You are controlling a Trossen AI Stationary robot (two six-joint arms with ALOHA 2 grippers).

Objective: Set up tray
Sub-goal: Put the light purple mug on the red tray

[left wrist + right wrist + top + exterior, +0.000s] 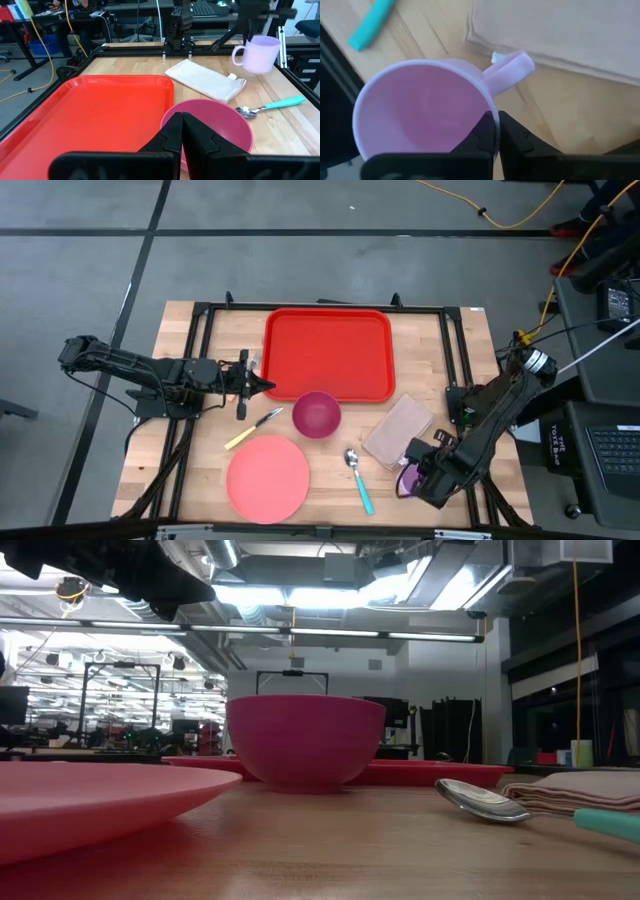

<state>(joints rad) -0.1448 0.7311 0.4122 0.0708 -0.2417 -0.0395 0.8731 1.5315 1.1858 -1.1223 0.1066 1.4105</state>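
While the left gripper (pixel 268 386) hovered closed and empty just beside the tray (pixel 328 352), which lay flat at the table's far middle, the right gripper (pixel 495 131) pinched the rim of a lilac mug (pixel 425 110), well apart from the tray, past the folded napkin (pixel 398 430).

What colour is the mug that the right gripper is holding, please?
The mug is pale lilac, clearest in the right wrist view.

mug (pixel 409 479) mostly hidden under right arm, plate (pixel 90 802) fully in view
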